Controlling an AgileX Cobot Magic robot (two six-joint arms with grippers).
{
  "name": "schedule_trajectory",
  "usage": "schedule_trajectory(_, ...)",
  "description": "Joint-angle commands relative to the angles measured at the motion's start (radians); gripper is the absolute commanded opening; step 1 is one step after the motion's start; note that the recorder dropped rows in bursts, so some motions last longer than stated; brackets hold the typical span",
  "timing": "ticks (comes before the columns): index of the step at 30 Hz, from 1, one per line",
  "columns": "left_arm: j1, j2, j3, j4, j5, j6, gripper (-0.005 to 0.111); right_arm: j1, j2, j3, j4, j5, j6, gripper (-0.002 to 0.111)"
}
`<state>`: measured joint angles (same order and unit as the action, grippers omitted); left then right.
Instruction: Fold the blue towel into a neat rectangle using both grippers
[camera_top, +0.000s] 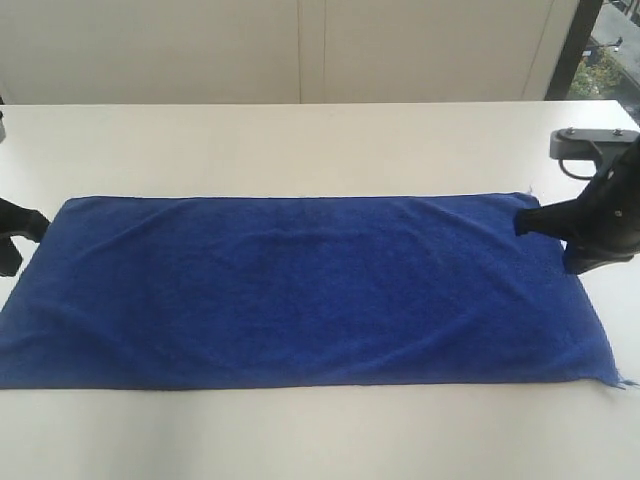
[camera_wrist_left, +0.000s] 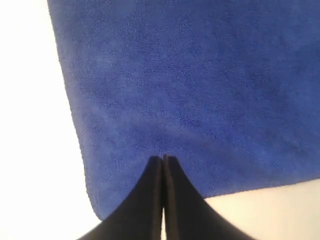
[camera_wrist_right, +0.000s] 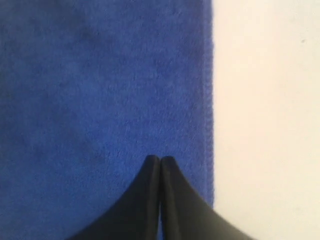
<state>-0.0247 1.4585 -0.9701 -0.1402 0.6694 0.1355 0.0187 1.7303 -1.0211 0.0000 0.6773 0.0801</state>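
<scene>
- Blue towel (camera_top: 300, 290) lies spread flat and lengthwise on the white table (camera_top: 300, 140), unfolded, with a few shallow wrinkles.
- Left gripper (camera_wrist_left: 163, 159): fingers (camera_wrist_left: 147, 200) pressed together with no gap between them. Tips sit over the towel, just inside its left short edge and near the corner away from the wall.
- Right gripper (camera_wrist_right: 160, 159): fingers (camera_wrist_right: 145, 200) also closed tight. Tips sit over the towel, just inside its right short edge and partway along that edge.
- No cloth shows between either pair of fingers. The tips do not press on the towel but only hover above it.
- Judgement: the first fold is not yet begun; this reads as the approach to taking a hold.
- To do the step well:
  - Open both pairs of fingers before taking hold, since closed tips cannot pinch cloth.
  - Take each hold close to the towel's hem so that only one layer is caught.
  - Lift both ends level and together.
  - Keep the towel lightly taut along its length so the middle does not sag or twist.
- Risk, as I judge it: the soft pile may slip from narrow fingers if the bite is shallow.
</scene>
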Motion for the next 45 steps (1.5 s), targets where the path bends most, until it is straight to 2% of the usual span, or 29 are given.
schedule_trajectory(1,0.001,-0.107,-0.003,-0.032,0.056,-0.007,0.0,-0.055,-0.007,-0.052,0.0,0.036,-0.036,0.0)
schedule_trajectory(7,0.001,-0.256,-0.003,-0.125,0.121,-0.008,0.0,-0.08,0.002,-0.061,0.0,0.036,-0.131,0.0)
schedule_trajectory(12,0.001,-0.36,-0.015,-0.074,0.199,-0.01,0.0,-0.078,0.058,-0.061,0.011,-0.001,-0.131,0.0)
schedule_trajectory(19,0.001,-0.377,-0.02,0.219,0.2,-0.204,0.0,-0.078,0.11,-0.063,0.035,-0.069,-0.159,0.023)
schedule_trajectory(26,0.001,-0.377,-0.02,0.269,0.195,-0.204,0.0,-0.078,0.147,-0.063,0.056,-0.121,-0.165,0.04)
schedule_trajectory(30,0.001,-0.377,-0.02,0.269,0.193,-0.204,0.0,-0.078,0.178,-0.065,0.12,-0.147,-0.214,0.04)
schedule_trajectory(45,0.001,-0.377,-0.02,0.269,0.19,-0.2,0.0,-0.078,0.183,-0.127,0.087,-0.068,-0.241,0.04)
